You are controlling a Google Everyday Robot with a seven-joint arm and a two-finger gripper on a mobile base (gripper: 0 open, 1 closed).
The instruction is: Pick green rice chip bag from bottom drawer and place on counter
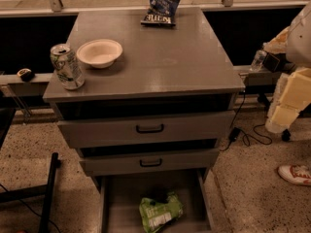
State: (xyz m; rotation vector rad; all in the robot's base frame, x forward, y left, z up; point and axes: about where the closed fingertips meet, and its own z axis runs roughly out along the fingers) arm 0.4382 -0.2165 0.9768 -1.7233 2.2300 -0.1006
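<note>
The gripper (285, 111) is at the right edge of the view, a pale cream blocky shape hanging beside the cabinet, well above the height of the counter top, and it holds nothing. It is open. It is well apart from the bag (160, 211) and touches nothing on the cabinet. Below it, on the speckled floor, black cables (249, 136) run toward the cabinet, and a white and red shoe (295, 174) shows near the right edge. The bottom drawer (121, 200) stands open under the two closed drawers, the upper drawer (97, 130) and the middle drawer (112, 165), each with a black handle. The bag lies flat on the grey floor of the bottom drawer, right of the middle and toward the front, with its white label facing up; a dark shape that I cannot identify lies just at its far end. The counter (165, 62) is above. On its left part a white bowl (99, 52) stands, and a can (67, 67) stands upright just beside it at the left front corner. A dark blue chip bag (161, 6) stands at the far edge of the counter.
</note>
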